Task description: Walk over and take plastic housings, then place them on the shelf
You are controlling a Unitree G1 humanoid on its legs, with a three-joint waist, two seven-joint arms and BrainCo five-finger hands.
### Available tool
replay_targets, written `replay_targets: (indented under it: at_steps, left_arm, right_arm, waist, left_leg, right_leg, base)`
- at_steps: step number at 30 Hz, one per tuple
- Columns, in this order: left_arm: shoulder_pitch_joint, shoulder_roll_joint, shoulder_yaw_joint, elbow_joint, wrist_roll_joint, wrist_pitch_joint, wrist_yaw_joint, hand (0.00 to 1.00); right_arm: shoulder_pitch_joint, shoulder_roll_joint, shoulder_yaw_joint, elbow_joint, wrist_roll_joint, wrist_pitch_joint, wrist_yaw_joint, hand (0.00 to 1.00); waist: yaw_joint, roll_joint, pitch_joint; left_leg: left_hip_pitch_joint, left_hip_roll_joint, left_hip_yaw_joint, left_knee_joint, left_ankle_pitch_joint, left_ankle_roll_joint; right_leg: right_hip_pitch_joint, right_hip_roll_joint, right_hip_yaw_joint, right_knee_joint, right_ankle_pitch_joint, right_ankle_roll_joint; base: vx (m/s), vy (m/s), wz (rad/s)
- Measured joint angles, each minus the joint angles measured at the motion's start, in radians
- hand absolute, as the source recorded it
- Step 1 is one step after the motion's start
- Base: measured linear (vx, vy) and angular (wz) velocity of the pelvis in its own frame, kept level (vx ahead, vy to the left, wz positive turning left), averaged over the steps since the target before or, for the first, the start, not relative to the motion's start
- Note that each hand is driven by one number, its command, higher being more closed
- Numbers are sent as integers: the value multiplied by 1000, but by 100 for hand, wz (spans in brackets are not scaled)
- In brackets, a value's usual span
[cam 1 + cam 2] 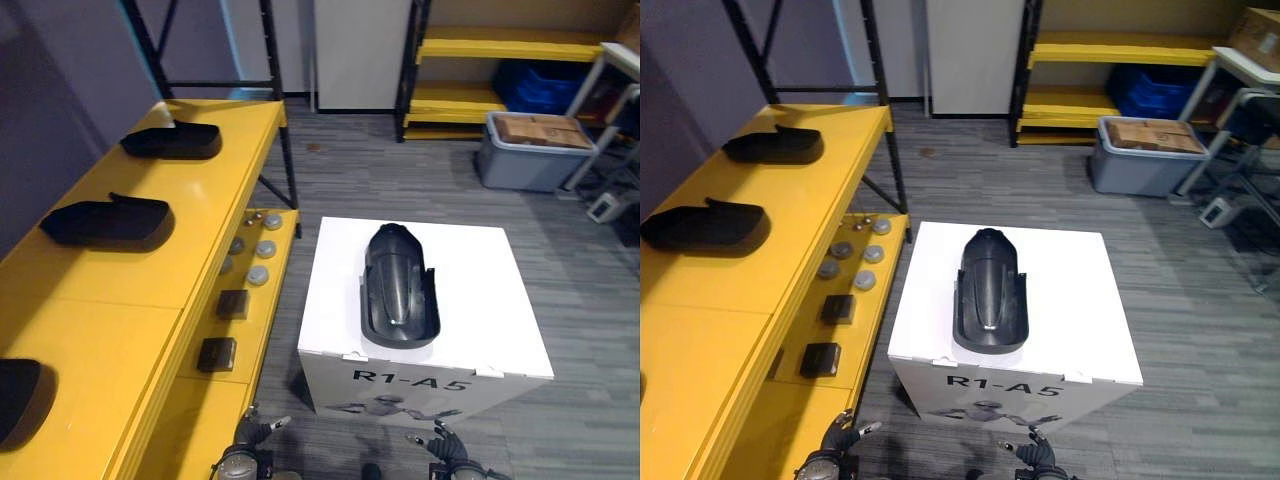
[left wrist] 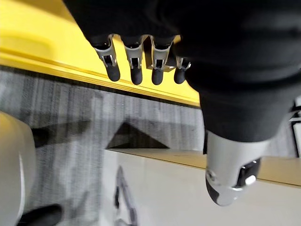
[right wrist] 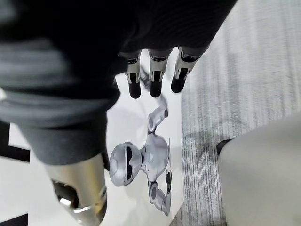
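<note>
Head views: a black plastic housing (image 1: 400,288) is seen lying lengthwise on top of a white box (image 1: 480,300); to the robot's left a yellow shelf (image 1: 120,300) is shown, with a second housing (image 1: 172,141) and a third housing (image 1: 108,221) laid well apart on its top tier; small round parts (image 1: 258,262) and dark blocks (image 1: 217,354) are set on its lower tier; the left robot hand (image 1: 250,435) and right robot hand (image 1: 440,445) are seen low at the near edge, apart from the box top.

Left wrist view: the left robot hand's fingers (image 2: 136,73) are held straight, nothing grasped; the shelf's yellow edge is seen past them.

Right wrist view: the right robot hand's fingers (image 3: 156,82) are extended and empty, beside the box's printed side.
</note>
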Motion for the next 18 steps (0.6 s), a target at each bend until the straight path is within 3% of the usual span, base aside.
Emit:
replay_targets:
  at_steps: [10,12,15,17,18]
  left_arm:
    - [57,-1,57,-12,-4,3,1,0]
    - [79,-2,80,-46,-3,3,-1,0]
    - [117,0,94,-102,-3,0,-8,0]
    - [141,3,93,-115,-3,-2,-29,0]
    - [147,3,90,-115,-3,-3,-32,0]
  right_arm:
    - [84,23,-222,-79,67,-2,-22,0]
    - [124,-5,-281,-187,85,0,-30,0]
    - [193,-93,-356,-499,83,4,-51,0]
    - [207,-190,-386,-805,63,3,-65,0]
    - [203,-209,-393,-853,49,0,-65,0]
  waist:
    - [6,-5,-20]
    - [1,-7,-29]
    - [-15,-17,-49]
    - [-24,-24,-67]
    - [-25,-26,-73]
  left_leg:
    - [77,15,55,-87,10,-21]
    - [80,17,70,-90,8,-25]
    - [80,15,83,-101,7,-26]
    - [79,16,99,-103,7,-25]
    - [77,17,99,-105,7,-25]
  right_leg:
    - [30,16,23,-30,-9,10]
    - [26,19,31,-26,-14,10]
    - [-5,18,40,13,-39,8]
    - [-32,23,58,33,-46,9]
    - [-34,25,59,33,-46,9]
  base:
    - [78,12,-13]
    - [28,5,-18]
    - [5,6,-16]
    - [-45,-1,-19]
    - [-51,-8,-9]
